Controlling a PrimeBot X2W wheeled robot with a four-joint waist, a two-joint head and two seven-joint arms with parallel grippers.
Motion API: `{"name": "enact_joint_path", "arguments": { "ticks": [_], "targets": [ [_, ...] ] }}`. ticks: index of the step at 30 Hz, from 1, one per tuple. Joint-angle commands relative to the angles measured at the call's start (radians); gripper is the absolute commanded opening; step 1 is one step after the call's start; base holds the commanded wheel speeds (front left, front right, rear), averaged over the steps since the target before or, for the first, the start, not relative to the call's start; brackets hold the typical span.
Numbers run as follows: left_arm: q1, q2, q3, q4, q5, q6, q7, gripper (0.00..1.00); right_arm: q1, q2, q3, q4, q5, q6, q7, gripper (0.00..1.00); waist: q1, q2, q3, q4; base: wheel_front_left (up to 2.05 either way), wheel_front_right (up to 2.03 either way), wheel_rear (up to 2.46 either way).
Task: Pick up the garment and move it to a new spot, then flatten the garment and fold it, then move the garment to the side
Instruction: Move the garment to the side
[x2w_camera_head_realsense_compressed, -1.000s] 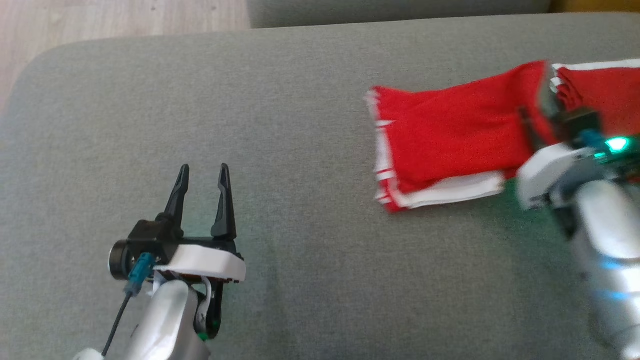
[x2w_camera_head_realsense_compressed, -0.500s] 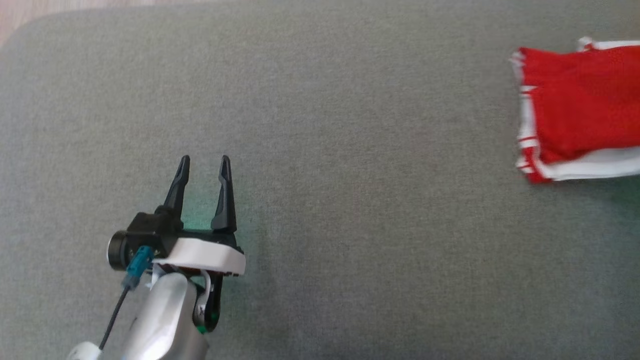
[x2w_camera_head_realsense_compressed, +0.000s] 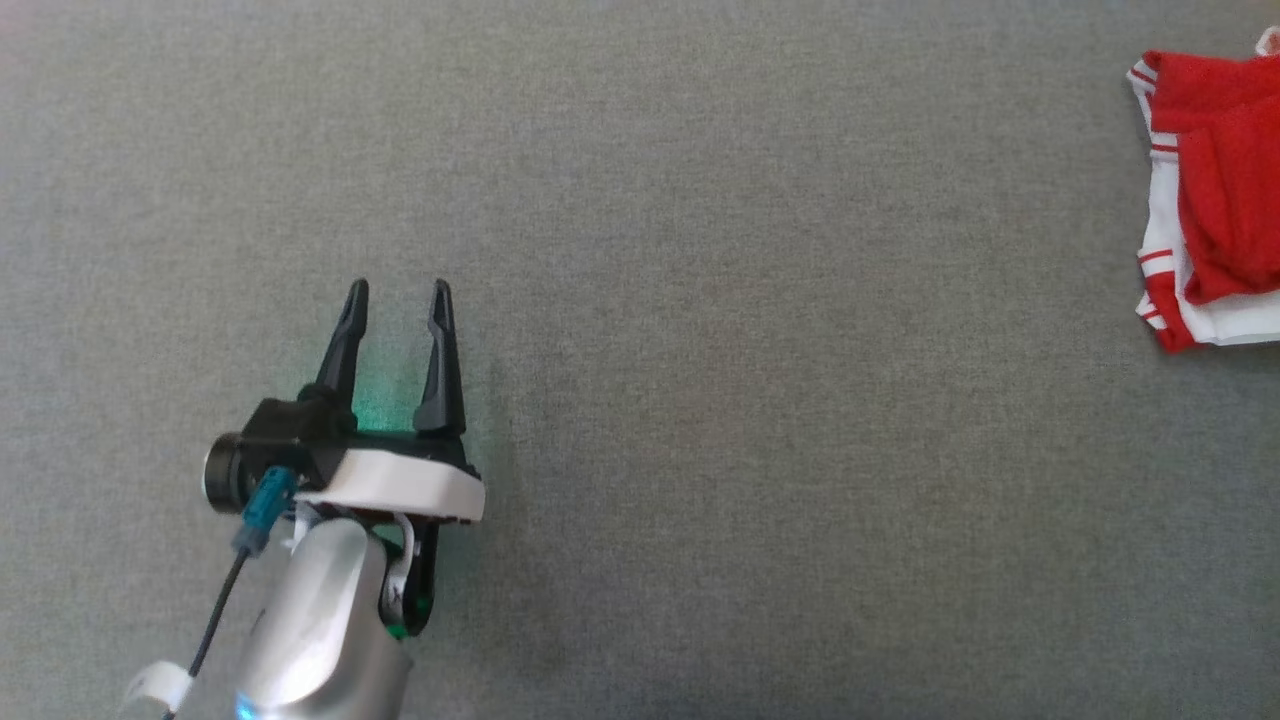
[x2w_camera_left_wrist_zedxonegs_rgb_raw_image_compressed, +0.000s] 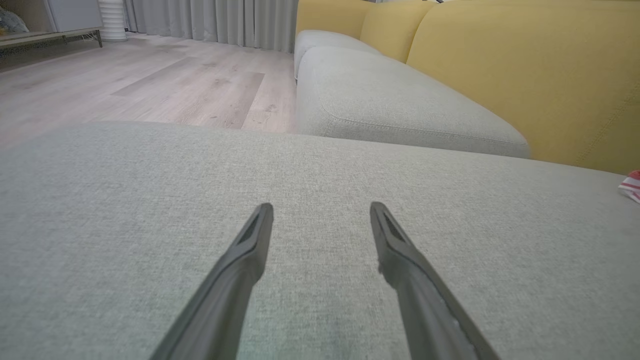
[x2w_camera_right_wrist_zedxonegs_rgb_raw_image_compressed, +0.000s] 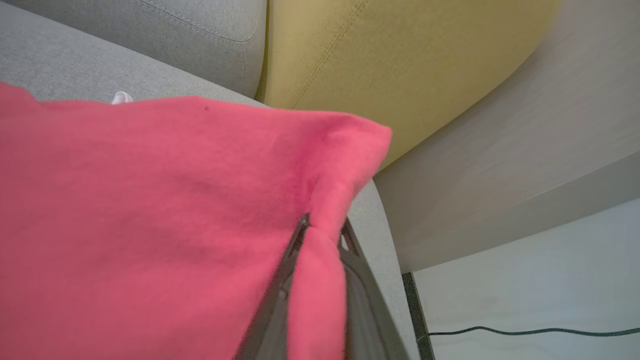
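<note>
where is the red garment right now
The red garment is at the far right edge of the head view on the grey cushion, well away from the left gripper; the right wrist view shows the right gripper pinching it.

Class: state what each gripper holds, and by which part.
The right gripper pinches the red garment at a bunched fold near its edge; the left gripper holds nothing.

I can read no lettering, label, brand, number or sign on the red-and-white cloth garment (x2w_camera_head_realsense_compressed: 1228, 170) or the grey fabric cushion (x2w_camera_head_realsense_compressed: 700, 300).
</note>
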Motion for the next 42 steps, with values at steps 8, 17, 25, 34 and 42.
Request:
{"name": "enact_joint_path", "arguments": {
  "ticks": [8, 17, 25, 34, 42],
  "targets": [
    [-0.044, 0.008, 0.032, -0.024, -0.001, -0.004, -0.01, 1.0, -0.002, 0.026, -0.074, -0.057, -0.027, -0.001, 0.022, 1.0, -0.0001, 0.0, 0.012, -0.008, 0.0, 0.0, 0.0],
    [-0.027, 0.008, 0.046, -0.02, -0.005, -0.004, -0.01, 1.0, 0.009, 0.113, -0.074, -0.145, -0.033, -0.001, 0.003, 1.0, -0.0001, 0.0, -0.075, -0.033, 0.0, 0.0, 0.0],
    [0.016, 0.008, 0.055, -0.05, -0.005, 0.007, -0.01, 1.0, 0.027, 0.273, 0.019, -0.329, 0.088, -0.001, -0.025, 1.0, -0.0001, 0.0, -0.185, -0.047, 0.0, 0.0, 0.0],
    [0.074, 0.008, 0.061, -0.088, 0.001, 0.021, -0.01, 1.0, 0.166, 0.487, 0.063, -0.506, 0.25, -0.001, -0.136, 1.0, -0.0001, 0.0, -0.259, -0.03, 0.0, 0.0, 0.0],
    [0.136, 0.008, 0.063, -0.096, -0.006, 0.025, -0.01, 1.0, 0.373, 0.532, 0.131, -0.471, 0.399, -0.001, -0.282, 1.0, -0.0001, 0.0, -0.292, -0.009, 0.0, 0.0, 0.0]
  ]
}}
